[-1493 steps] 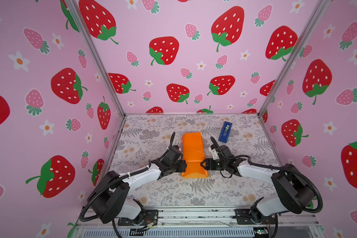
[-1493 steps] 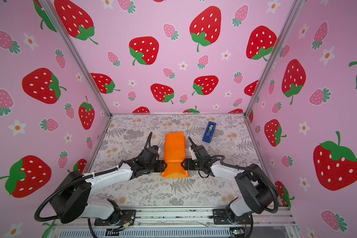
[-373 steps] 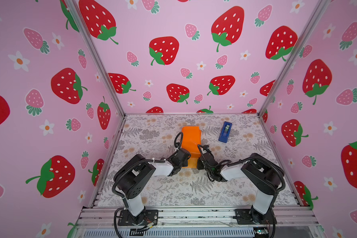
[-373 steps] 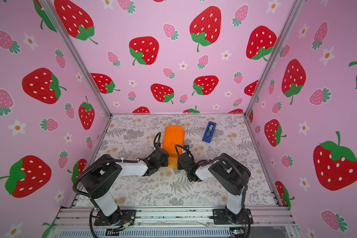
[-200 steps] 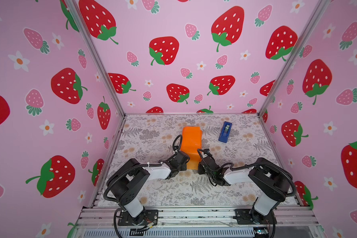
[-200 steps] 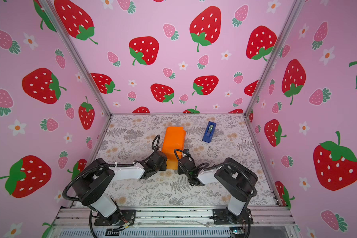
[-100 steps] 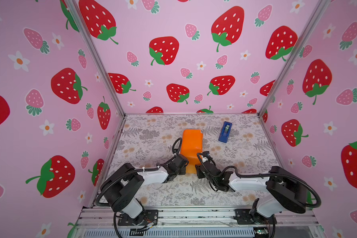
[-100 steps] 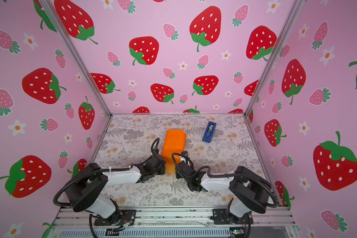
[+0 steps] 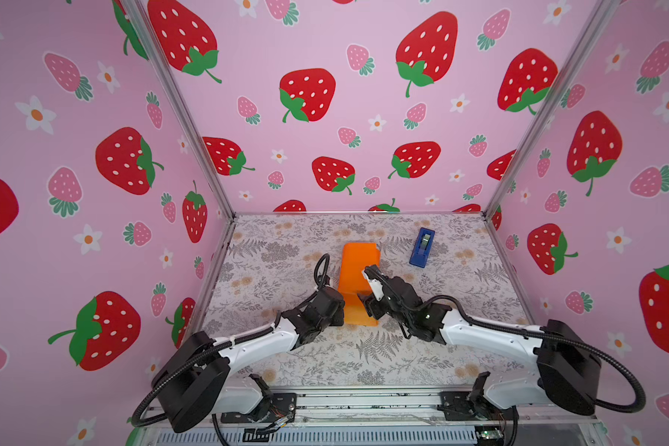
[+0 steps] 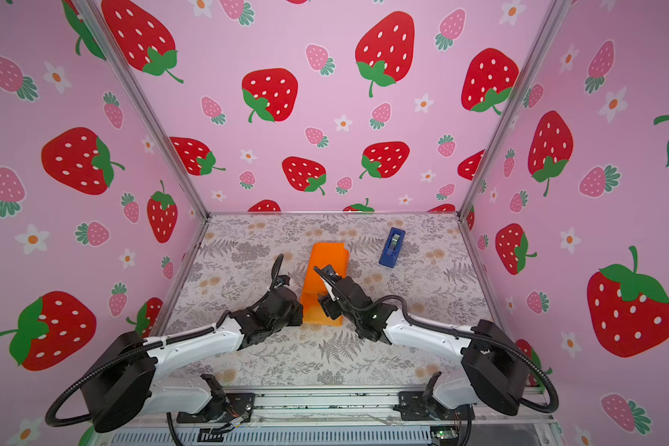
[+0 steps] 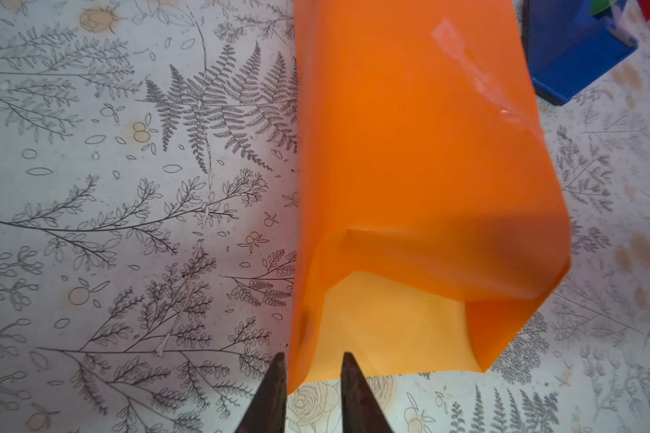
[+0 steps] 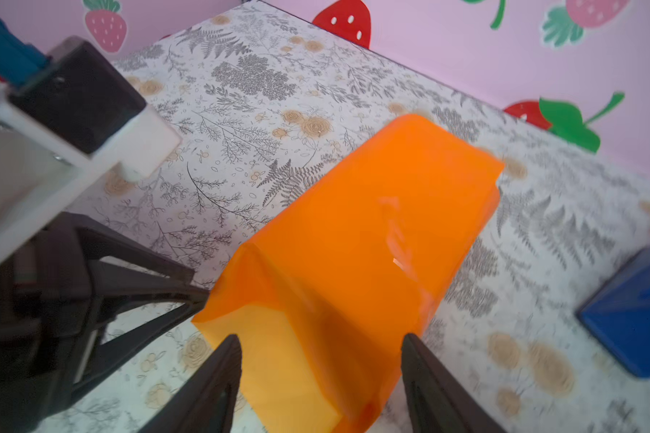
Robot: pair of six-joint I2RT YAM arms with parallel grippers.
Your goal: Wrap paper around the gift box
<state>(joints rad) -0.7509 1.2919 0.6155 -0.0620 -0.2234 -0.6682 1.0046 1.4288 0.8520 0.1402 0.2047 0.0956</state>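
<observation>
The orange paper (image 9: 358, 266) (image 10: 323, 266) lies as a closed sleeve mid-table, a strip of clear tape (image 11: 462, 48) along its top. The gift box is hidden inside it. The sleeve's near end (image 11: 391, 330) gapes open, showing its pale inside. My left gripper (image 9: 342, 309) (image 11: 312, 360) is at that end's left corner, jaws slightly apart with the paper's side fold loose between them. My right gripper (image 9: 364, 301) (image 12: 320, 336) stands wide open, straddling the right part of the same end. The left fingers (image 12: 147, 285) also show in the right wrist view.
A blue tape dispenser (image 9: 421, 247) (image 10: 392, 247) (image 12: 635, 311) stands at the back right, apart from the paper. Pink strawberry walls close in the floral table covering (image 9: 286, 247) on three sides. A metal rail (image 9: 364, 401) runs along the front.
Both grippers were shut at the sleeve's near end a second ago; both have opened, the right one wide. Both elbows have swung outward and drawn back toward the front.
</observation>
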